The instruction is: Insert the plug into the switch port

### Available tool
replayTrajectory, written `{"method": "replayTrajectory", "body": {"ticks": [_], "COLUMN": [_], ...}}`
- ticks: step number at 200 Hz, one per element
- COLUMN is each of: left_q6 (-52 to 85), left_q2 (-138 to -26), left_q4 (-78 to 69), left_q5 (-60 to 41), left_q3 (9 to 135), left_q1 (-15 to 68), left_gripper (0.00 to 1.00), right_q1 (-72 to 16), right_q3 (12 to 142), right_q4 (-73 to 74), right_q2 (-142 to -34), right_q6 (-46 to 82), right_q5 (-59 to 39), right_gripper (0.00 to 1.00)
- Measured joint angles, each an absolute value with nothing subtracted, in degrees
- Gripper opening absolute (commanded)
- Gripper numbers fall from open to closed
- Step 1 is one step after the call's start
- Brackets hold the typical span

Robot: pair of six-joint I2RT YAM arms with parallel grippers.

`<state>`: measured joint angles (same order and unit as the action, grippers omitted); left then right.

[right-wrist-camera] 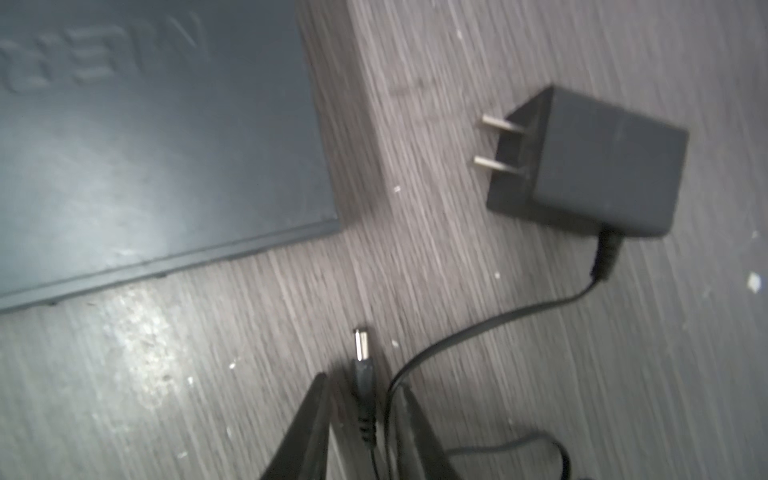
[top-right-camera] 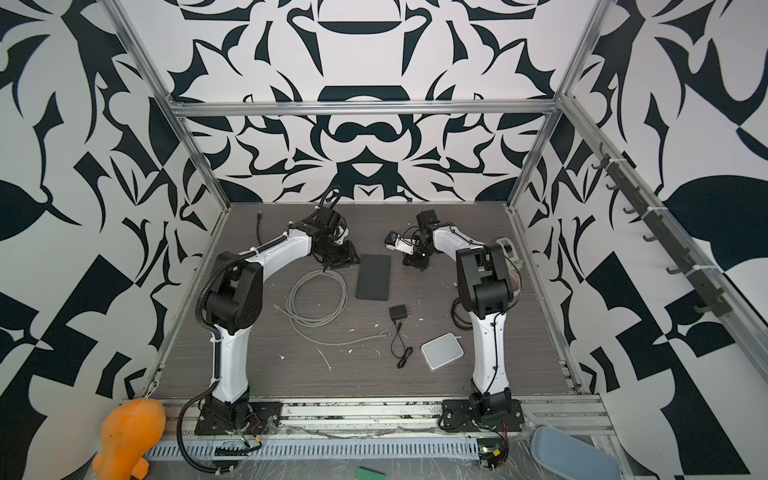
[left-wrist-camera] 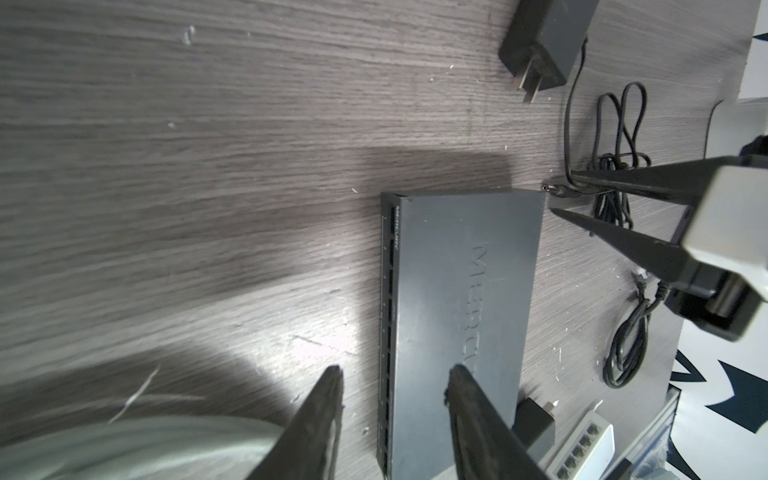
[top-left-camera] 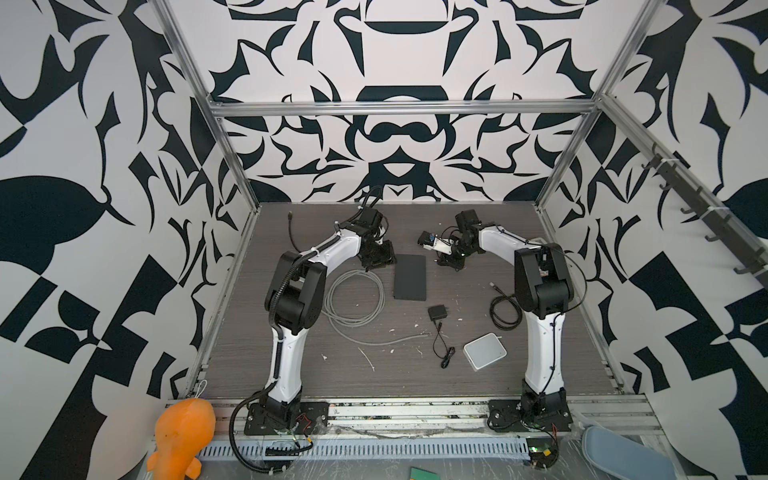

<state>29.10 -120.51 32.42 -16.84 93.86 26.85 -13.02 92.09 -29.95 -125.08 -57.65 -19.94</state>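
The switch (left-wrist-camera: pixel 457 291) is a flat matte-black box lying on the table (top-left-camera: pixel 410 276) (top-right-camera: pixel 374 276). A row of ports (left-wrist-camera: pixel 387 332) lines its long edge. The plug (right-wrist-camera: pixel 362 357) is a small black barrel with a metal tip. It lies on the table just off a switch corner (right-wrist-camera: pixel 324 224), between the fingers of my right gripper (right-wrist-camera: pixel 363 381) (left-wrist-camera: pixel 563 191). Those fingers stand open with a gap on each side of the plug. My left gripper (left-wrist-camera: pixel 397 370) is open over the ported edge, one finger above the table and one above the switch top.
The black wall adapter (right-wrist-camera: pixel 602 166) (top-left-camera: pixel 437 311) lies by the switch's near end, its cord looped in a bundle (left-wrist-camera: pixel 619 199). A grey cable coil (top-left-camera: pixel 357 299) lies to the left, a white box (top-left-camera: pixel 485 351) at the front right, and a black cable (top-left-camera: pixel 505 309) by the right arm.
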Motion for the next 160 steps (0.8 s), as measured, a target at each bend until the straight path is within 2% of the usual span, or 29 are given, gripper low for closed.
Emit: {"method": "replayTrajectory", "body": {"ticks": [57,113,160], "left_q6": [28.93,30.0,36.38], "left_q2": [-120.51,-120.51,-123.02], "left_q4": [33.58,34.09,28.16], "left_q5": [-16.75,-18.44,-24.91], "left_q3": [96.18,101.36,104.22], "left_q1": [26.74,27.49,31.05], "left_gripper": [0.45,0.45,0.45], "right_q1": [-12.1,-11.57,-10.83], "right_q3": [92.12,92.12,92.03], "right_q4": [-31.55,-33.01,-32.08], "right_q2": [-124.97,-122.41,-118.39], "right_q6": [-58.65,-58.59,-56.69], "right_q5": [-20.32,-21.08,-25.91], "right_gripper": [0.04,0.04,0.04]}}
